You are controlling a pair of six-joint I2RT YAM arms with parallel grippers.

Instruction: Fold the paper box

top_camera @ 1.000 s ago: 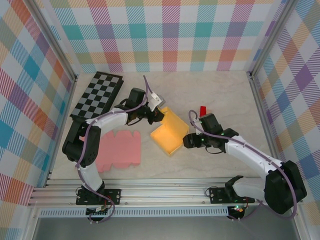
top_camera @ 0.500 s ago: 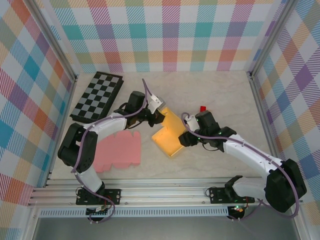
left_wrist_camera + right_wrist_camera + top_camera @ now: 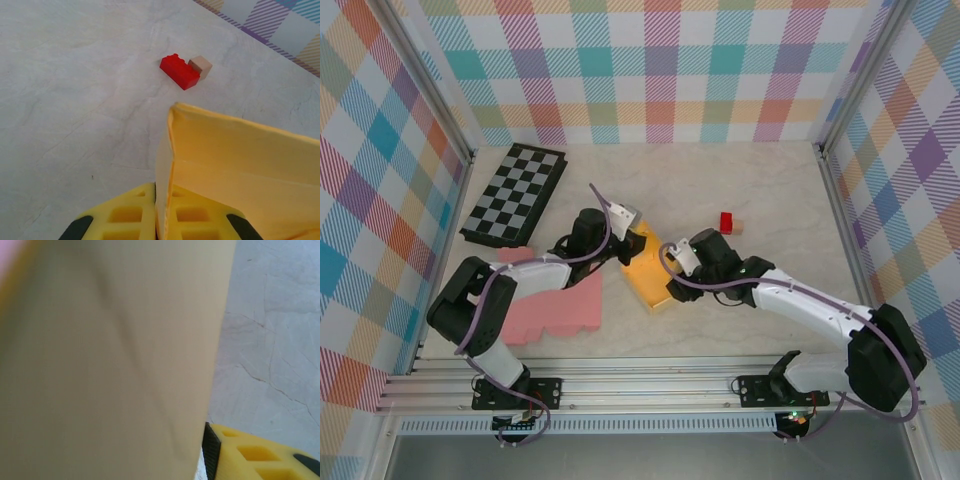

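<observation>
We see the left gripper (image 3: 156, 200) pinching the paper box (image 3: 655, 280) wall; the right gripper (image 3: 675, 270) is at least partly open, but we cannot tell the spread. Pink sheet (image 3: 560, 305) nearby; red brick (image 3: 179, 71) beyond, on open table (image 3: 770, 180).

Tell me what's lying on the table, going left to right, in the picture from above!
checkerboard → pink paper cutout → yellow paper box → red brick → tan cube
</observation>
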